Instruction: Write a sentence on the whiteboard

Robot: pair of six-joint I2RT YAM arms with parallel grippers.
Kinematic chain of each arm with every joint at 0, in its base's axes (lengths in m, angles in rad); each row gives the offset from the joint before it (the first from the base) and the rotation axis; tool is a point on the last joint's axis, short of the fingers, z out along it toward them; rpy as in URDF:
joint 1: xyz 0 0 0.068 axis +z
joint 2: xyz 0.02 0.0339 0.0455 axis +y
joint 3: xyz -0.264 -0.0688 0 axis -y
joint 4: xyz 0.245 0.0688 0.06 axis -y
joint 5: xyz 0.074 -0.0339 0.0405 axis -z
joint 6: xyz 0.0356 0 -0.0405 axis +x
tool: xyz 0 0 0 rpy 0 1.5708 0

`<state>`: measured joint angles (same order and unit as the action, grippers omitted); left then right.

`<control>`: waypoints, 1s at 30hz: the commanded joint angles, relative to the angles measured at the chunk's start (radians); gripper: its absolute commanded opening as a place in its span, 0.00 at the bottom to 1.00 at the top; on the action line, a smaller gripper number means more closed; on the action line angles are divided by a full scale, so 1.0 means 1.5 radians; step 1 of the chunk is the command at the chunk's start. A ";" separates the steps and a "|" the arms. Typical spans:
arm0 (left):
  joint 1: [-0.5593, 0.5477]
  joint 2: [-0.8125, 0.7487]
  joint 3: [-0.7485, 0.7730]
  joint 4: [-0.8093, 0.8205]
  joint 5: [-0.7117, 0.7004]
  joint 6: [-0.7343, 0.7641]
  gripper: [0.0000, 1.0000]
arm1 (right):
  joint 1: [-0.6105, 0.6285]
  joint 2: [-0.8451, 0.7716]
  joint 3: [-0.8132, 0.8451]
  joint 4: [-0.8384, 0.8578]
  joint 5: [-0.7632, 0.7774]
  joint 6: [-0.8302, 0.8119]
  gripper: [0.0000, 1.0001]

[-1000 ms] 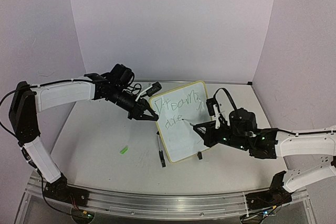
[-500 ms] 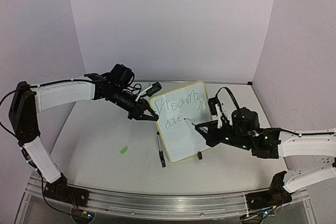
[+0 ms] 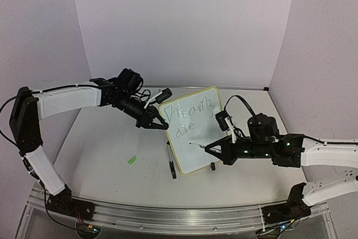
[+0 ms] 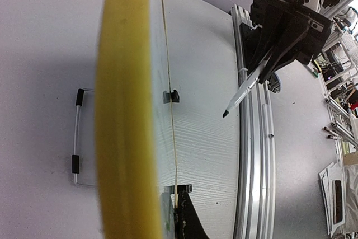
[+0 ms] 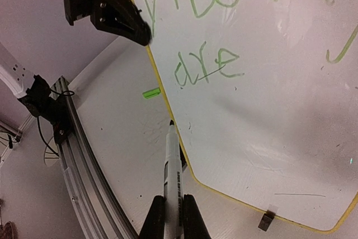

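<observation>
Now the right gripper pinches a marker between closed fingers. Its tip hangs just off the whiteboard, below the green sentence, which reads "Dreams are". The left gripper clamps the board's upper left edge, and the board stands on the table.

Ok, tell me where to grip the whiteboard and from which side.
Pinch the whiteboard by its yellow frame at its upper left edge, coming from the left, where the left gripper sits. The board stands tilted on clip feet, so only its thin rim fits between fingers, and that side leaves the face free for the marker in the right gripper.
</observation>
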<state>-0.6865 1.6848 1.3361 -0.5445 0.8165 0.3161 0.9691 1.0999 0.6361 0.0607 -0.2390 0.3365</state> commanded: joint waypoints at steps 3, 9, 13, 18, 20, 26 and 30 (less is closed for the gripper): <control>-0.010 0.020 0.007 -0.065 -0.044 0.031 0.00 | 0.006 0.074 0.043 -0.011 -0.082 -0.044 0.00; -0.010 0.024 0.007 -0.065 -0.046 0.031 0.00 | 0.009 0.143 0.072 0.020 -0.090 -0.066 0.00; -0.010 0.026 0.008 -0.066 -0.043 0.031 0.00 | 0.009 0.174 0.088 0.043 -0.075 -0.070 0.00; -0.010 0.024 0.007 -0.066 -0.044 0.031 0.00 | 0.009 0.201 0.104 0.052 -0.039 -0.069 0.00; -0.010 0.023 0.007 -0.066 -0.044 0.031 0.00 | 0.009 0.208 0.111 0.052 -0.027 -0.070 0.00; -0.010 0.020 0.006 -0.064 -0.043 0.031 0.00 | 0.009 0.219 0.114 0.054 0.022 -0.057 0.00; -0.010 0.019 0.006 -0.065 -0.042 0.031 0.00 | 0.009 0.221 0.102 0.053 0.024 -0.043 0.00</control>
<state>-0.6865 1.6882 1.3422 -0.5606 0.8169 0.3172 0.9793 1.4212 0.7746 0.1123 -0.2532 0.2518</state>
